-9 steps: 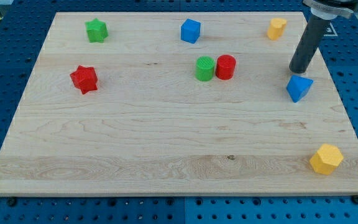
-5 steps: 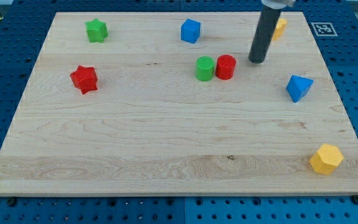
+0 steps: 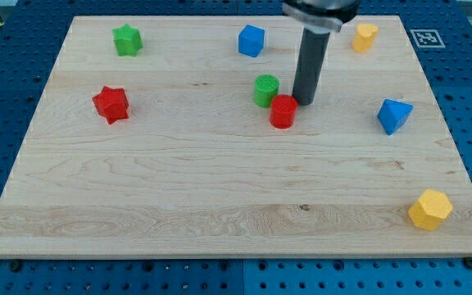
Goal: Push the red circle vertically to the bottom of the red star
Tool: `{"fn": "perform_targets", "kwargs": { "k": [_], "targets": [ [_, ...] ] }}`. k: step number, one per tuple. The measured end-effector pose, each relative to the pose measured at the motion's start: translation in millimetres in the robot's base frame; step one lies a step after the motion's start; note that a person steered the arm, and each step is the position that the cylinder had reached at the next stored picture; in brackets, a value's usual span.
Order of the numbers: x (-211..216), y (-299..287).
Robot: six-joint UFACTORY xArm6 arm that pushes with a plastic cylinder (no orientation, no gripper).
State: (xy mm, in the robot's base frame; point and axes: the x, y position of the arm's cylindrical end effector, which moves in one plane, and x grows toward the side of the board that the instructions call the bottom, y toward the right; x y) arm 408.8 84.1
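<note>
Red plastic circle block [image 3: 283,111] sits near the wooden board's [image 3: 179,205] middle, just below-right of the green plastic cylinder block [image 3: 266,90]. My tip [image 3: 303,102], a bare dark rod end with nothing to clamp, touches the circle's upper-right edge. The red plastic star block [image 3: 111,104] lies well apart toward the view's left.

Wooden board [image 3: 220,197] carries eight coloured blocks, scattered.

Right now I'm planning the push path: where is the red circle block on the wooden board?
The red circle block sits slightly right of the wooden board's centre, just below-right of the green cylinder block, with my tip against its upper right.
</note>
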Motion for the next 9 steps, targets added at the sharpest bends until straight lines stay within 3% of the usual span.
{"fn": "perform_targets", "kwargs": {
  "k": [1,3,5,7,9],
  "targets": [
    [46.2,-51.0],
    [58.1,-49.8],
    [109.0,-145.5],
    [104.0,-151.1],
    [110.7,-215.0]
  ]
}}
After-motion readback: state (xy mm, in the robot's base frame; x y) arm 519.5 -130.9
